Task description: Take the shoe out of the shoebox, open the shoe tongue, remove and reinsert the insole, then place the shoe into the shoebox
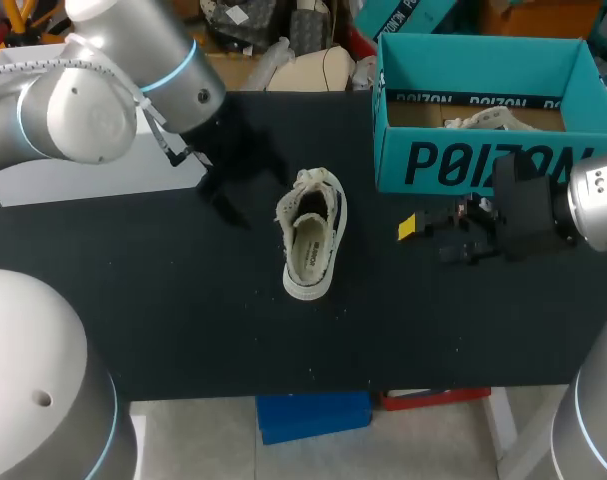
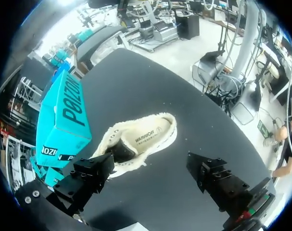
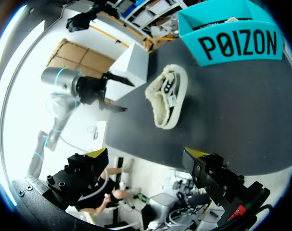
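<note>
Two shoes show in the head view. One low cream canvas shoe (image 1: 311, 235) rests on its sole at the middle of the black table (image 1: 163, 310), its mouth facing up and a pale insole visible inside. The second shoe (image 1: 488, 121) sits inside the one teal cardboard shoebox (image 1: 483, 160), at about two o'clock from the first. Your left gripper (image 1: 218, 195) hangs at ten o'clock from the table shoe. Your right gripper (image 1: 433, 238) sits at three o'clock from it, just in front of the box wall, with one yellow tip visible.

One shoe (image 2: 141, 142) fills the left wrist view, at twelve o'clock ahead of the left gripper (image 2: 149, 163) and apart from it. Its frayed cream rim and flat oval insole are plain. Both black blocky fingers stand spread wide with nothing between them. The shoebox (image 2: 64, 120), boxy and matte, stands at ten o'clock, close beside the shoe.

Two yellow-capped fingers frame the right wrist view. The right gripper (image 3: 146, 154) is released and holds nothing. The table shoe (image 3: 167, 96) lies at twelve o'clock, well ahead. The shoebox (image 3: 237, 41) is at one o'clock beyond it, and the left gripper (image 3: 112, 91) is at eleven.
</note>
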You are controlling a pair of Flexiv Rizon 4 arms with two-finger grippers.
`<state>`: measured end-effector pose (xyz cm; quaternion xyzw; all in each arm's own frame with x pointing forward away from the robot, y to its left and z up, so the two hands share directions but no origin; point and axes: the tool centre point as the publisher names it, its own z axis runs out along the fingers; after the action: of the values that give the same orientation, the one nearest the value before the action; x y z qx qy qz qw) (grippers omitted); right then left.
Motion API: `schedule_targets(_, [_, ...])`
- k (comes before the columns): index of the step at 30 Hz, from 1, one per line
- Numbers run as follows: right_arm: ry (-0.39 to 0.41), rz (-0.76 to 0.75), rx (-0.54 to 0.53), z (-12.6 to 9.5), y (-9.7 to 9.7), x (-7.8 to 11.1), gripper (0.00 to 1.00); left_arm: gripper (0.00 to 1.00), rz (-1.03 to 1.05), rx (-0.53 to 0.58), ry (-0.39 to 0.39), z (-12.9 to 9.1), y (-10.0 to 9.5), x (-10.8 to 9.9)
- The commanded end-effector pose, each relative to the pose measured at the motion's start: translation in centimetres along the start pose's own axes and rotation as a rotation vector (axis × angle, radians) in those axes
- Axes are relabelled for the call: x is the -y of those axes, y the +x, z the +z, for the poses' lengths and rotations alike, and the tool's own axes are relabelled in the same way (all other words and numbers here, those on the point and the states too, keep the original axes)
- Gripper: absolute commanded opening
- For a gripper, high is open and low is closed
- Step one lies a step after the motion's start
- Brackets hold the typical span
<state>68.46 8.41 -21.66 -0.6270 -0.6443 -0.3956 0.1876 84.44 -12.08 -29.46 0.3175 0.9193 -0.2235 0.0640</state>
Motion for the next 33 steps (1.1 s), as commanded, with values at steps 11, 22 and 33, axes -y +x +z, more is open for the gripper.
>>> schedule_targets(11, [0.001,0.001,0.002,0.0,0.1,0.0,1.00,1.00,-0.443,0.159,0.074,-4.1,5.0,-3.0])
schedule_targets(22, [0.001,0.001,0.002,0.0,0.1,0.0,1.00,1.00,-0.489,0.188,0.075,-4.7,5.2,-3.3])
schedule_targets(33, [0.001,0.001,0.002,0.0,0.1,0.0,1.00,1.00,-0.489,0.188,0.075,-4.7,5.2,-3.3])
